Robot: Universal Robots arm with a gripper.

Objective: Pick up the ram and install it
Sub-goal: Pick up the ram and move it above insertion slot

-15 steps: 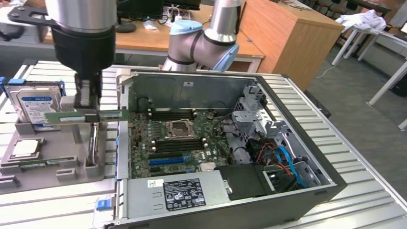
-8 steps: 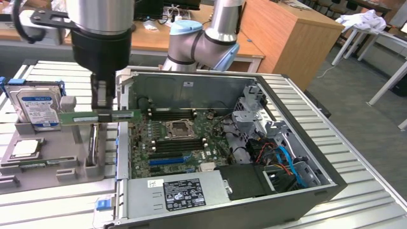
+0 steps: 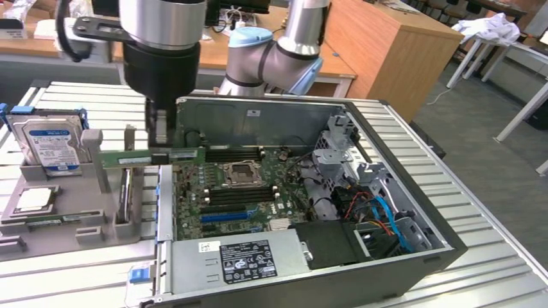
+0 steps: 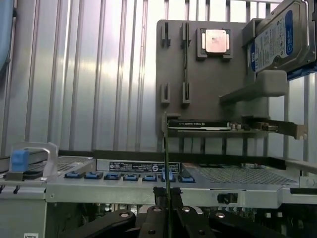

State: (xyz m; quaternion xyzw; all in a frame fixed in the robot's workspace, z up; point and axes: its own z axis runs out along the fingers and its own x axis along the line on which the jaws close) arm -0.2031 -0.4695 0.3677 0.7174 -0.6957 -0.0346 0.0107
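The jaws clamp the ram (image 3: 128, 158) (an edge-on sliver in the wrist view) by the computer case (image 3: 256, 122).

The arm (image 3: 163, 38) runs off the exterior view's twelve o'clock edge, the power supply label (image 3: 248, 262) is too small to read, and the end effector (image 4: 167, 198) hides the middle of the ram (image 4: 166, 158).

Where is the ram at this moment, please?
In the exterior view, the ram is clamped level in the gripper towards the exterior view's left, between the grey parts holder and the open computer case.
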